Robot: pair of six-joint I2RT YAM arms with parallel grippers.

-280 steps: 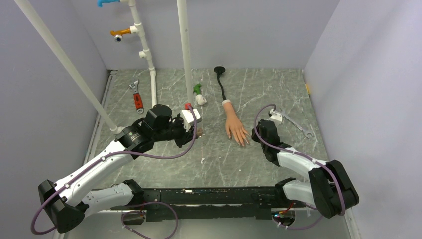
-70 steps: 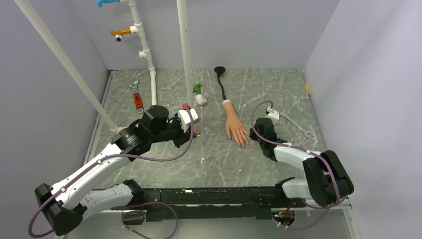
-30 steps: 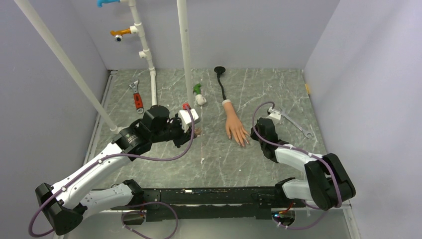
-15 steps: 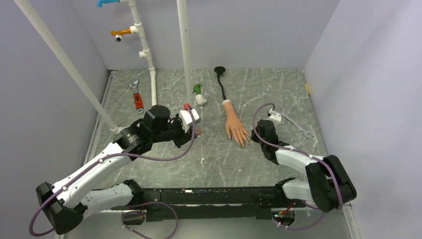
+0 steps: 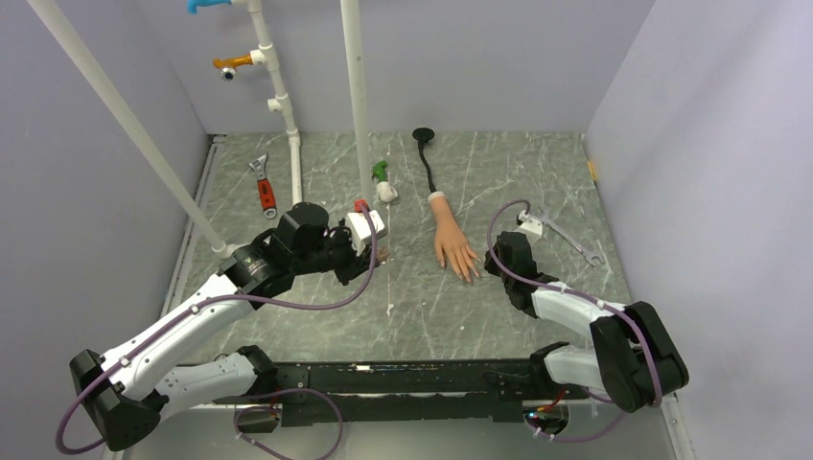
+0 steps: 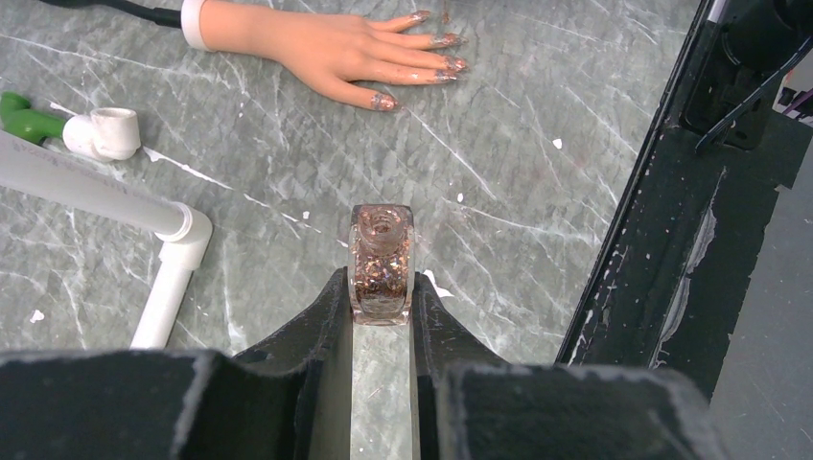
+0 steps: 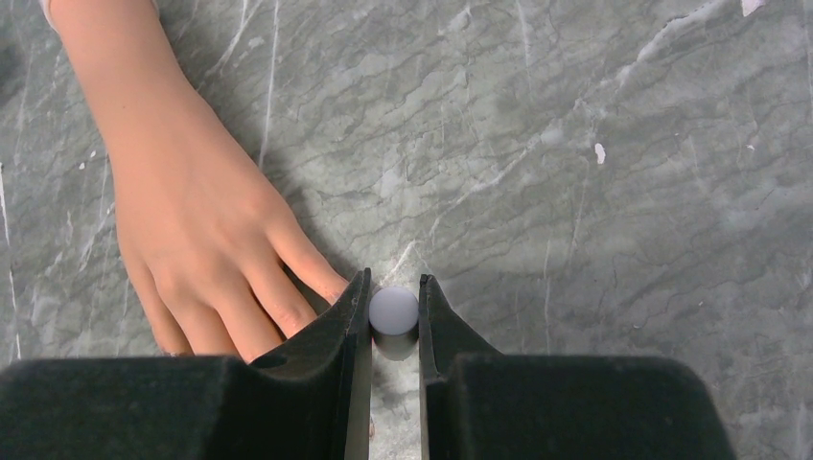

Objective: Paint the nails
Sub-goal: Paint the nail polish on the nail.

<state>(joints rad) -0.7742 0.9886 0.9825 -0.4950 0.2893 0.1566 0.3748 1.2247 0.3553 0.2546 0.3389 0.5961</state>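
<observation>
The peach mannequin hand (image 5: pixel 451 244) lies palm down mid-table on its black stem (image 5: pixel 428 168). In the left wrist view its nails (image 6: pixel 449 40) look glittery at the fingertips. My left gripper (image 6: pixel 382 287) is shut on a small clear bottle of glitter polish (image 6: pixel 382 254) with no cap, held left of the hand (image 5: pixel 381 253). My right gripper (image 7: pixel 394 287) is shut on a white round cap (image 7: pixel 394 310), right against the little finger of the hand (image 7: pixel 192 220). The fingertips are hidden there behind my jaw. In the top view the right gripper (image 5: pixel 481 272) sits at the fingertips.
White PVC pipes (image 5: pixel 356 96) stand at the back left, and one lies near the bottle (image 6: pixel 163 287). A green and white fitting (image 5: pixel 383 181), a red-handled wrench (image 5: pixel 264 190) and a silver wrench (image 5: pixel 568 237) lie around. A black frame (image 6: pixel 690 240) runs along the near edge.
Almost nothing in the last second. Over the longer span my right gripper made small shifts at the fingertips, and my left gripper kept the bottle in about the same place.
</observation>
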